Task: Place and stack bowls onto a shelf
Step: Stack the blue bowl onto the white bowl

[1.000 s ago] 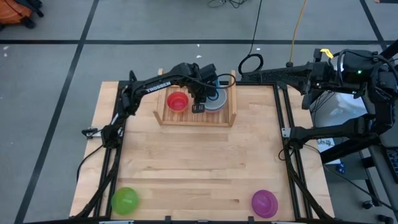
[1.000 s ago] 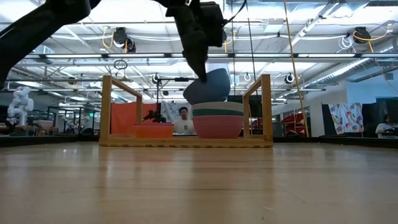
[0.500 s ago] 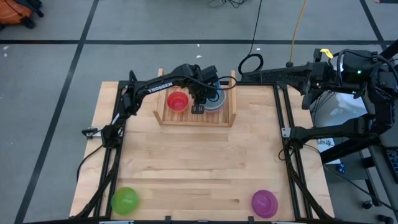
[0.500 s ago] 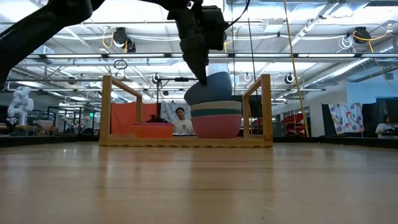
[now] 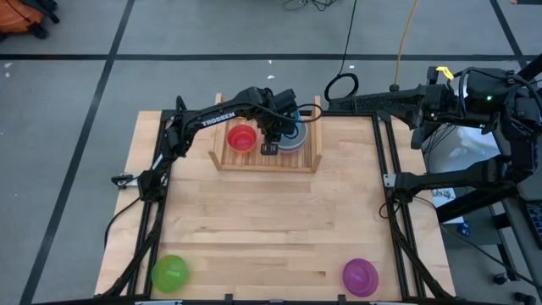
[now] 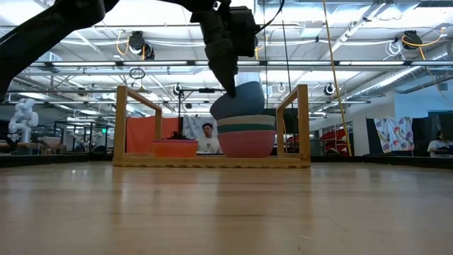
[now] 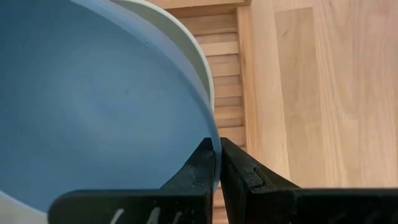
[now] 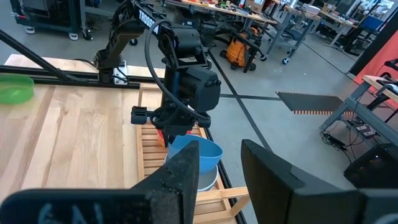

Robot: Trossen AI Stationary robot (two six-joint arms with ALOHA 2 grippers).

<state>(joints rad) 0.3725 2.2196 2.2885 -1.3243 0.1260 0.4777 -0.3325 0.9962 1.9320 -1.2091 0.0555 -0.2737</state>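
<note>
Left gripper (image 6: 230,88) stays pinched shut on the rim of the small round blue plastic bowl (image 6: 238,100), which has dropped since a second ago — now resting tilted on the white, teal and pink stack (image 6: 246,134) inside the light-wood slatted shelf (image 6: 291,160). Release looks next. Right gripper (image 8: 219,163) waits off-table, fingers spread, empty.

Robotics lab: workbenches (image 8: 261,15), ceiling trusses (image 6: 354,67).
</note>
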